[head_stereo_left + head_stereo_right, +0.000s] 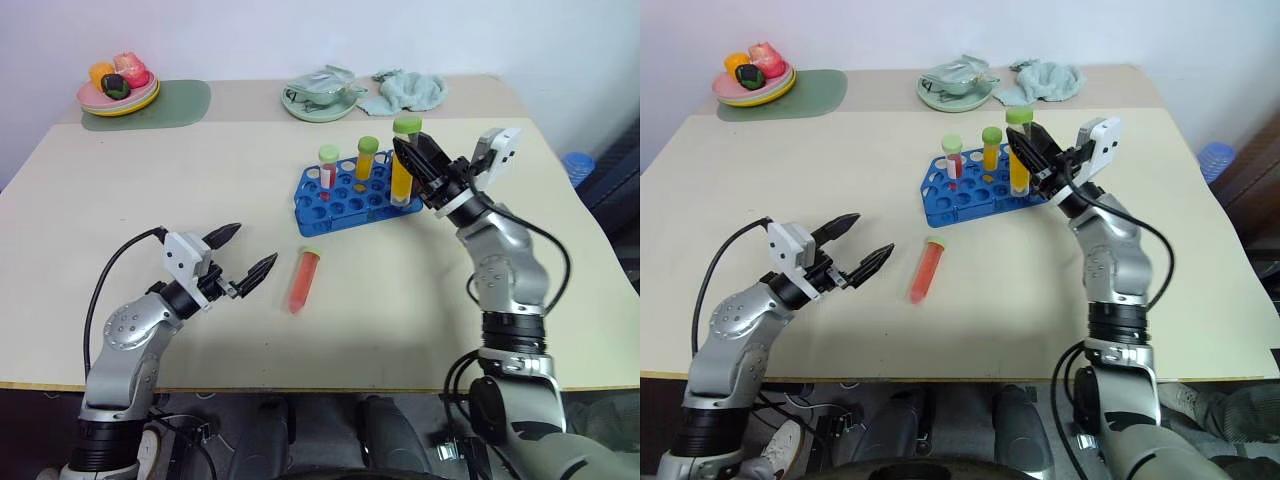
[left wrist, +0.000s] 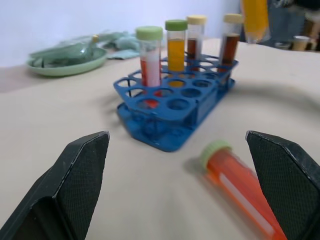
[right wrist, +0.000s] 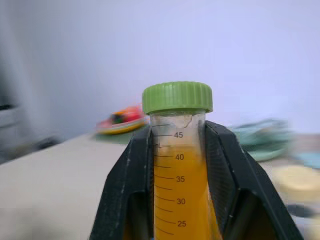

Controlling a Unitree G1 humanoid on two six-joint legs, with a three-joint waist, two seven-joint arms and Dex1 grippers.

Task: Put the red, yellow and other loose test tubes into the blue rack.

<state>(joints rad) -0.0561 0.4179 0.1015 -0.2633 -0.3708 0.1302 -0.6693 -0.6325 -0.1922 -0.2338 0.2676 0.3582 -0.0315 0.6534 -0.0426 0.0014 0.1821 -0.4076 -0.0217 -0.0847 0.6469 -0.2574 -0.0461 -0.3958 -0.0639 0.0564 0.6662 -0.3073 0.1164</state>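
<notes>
Right end effector clamps a clear, ribbed-capped yellow tube.

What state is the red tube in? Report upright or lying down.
Lying down. The red tube rests flat on the table, outside the blue rack, cap toward it.

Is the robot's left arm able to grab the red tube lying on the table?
Probably yes. The left gripper is open and aimed at the red tube, which lies flat and alone on the table just ahead, with nothing between them. The blue rack stands farther back.
</notes>
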